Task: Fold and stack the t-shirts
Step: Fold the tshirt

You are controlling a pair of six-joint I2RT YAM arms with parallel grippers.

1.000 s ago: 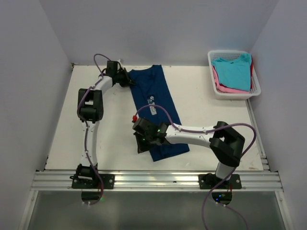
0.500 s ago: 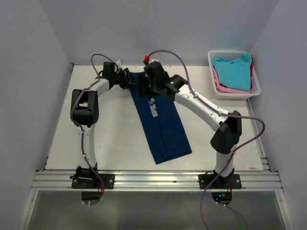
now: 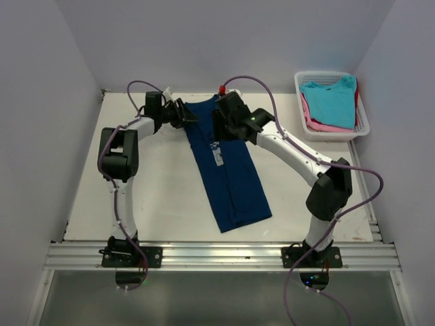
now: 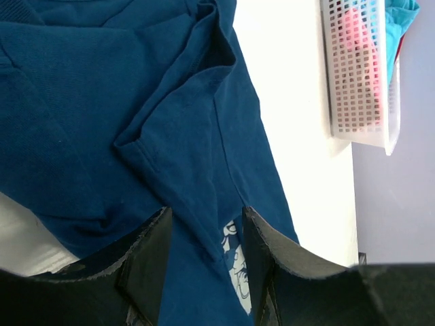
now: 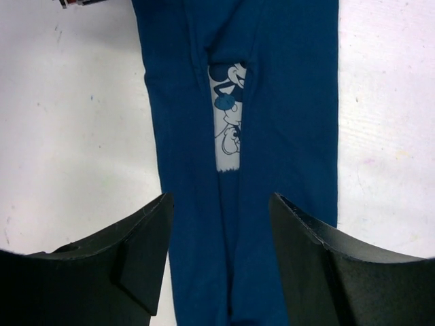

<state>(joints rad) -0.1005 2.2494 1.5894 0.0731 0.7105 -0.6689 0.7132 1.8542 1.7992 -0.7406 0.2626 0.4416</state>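
The left gripper has its fingers apart at the far end of the long folded navy blue cotton t-shirt; the right gripper is spread wide over its Mickey Mouse print; the shirt lies on the white table, well apart from the white plastic lattice basket holding a light turquoise t-shirt.

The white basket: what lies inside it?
A turquoise t-shirt lies on top in the basket, a pink t-shirt shows under it, and a red edge at its side. Anything lower is covered.
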